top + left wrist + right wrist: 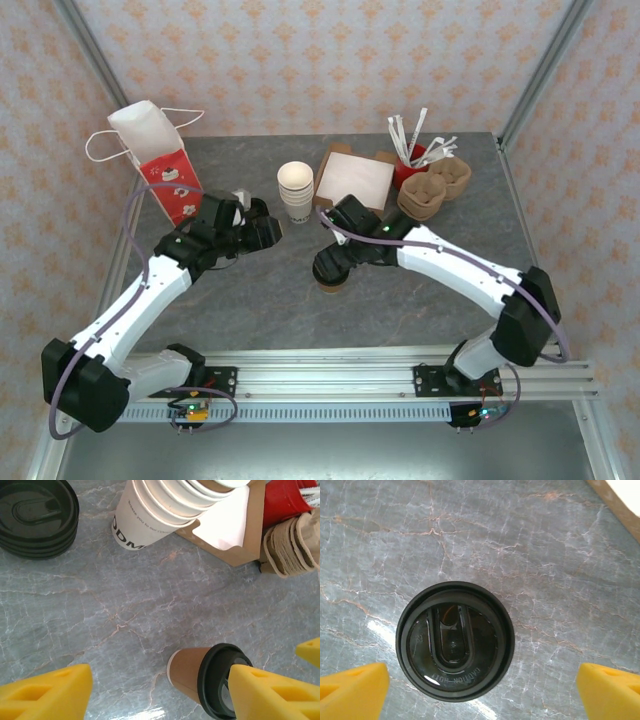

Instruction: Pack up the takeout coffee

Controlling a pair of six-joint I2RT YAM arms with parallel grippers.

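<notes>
Near the middle of the desk [250, 300] the takeout coffee [454, 641] stands with its black lid on, tan sides showing from the left wrist view [187, 672]. Directly above it hangs the right tool [482, 690], its two yellow fingers [355, 692] spread wide to either side of the lid and touching nothing. The left tool [155, 695] is likewise spread and empty, pointed across the desk toward the cup. By my reading the lidding is done and the packing itself is not: the cup has yet to be gripped, lifted and lowered into the gift bag [160, 165], which stands open-topped at the far left corner. Just beyond the cup are a stack of paper cups [295, 192] and a brown box [355, 180], with a stack of black lids [37, 515] off toward the bag, so the far side is crowded. Bare desk lies on the near side. The left arm [150, 290] sits between cup and bag, and the bag stands close to the desk's left edge, leaving little margin there.
</notes>
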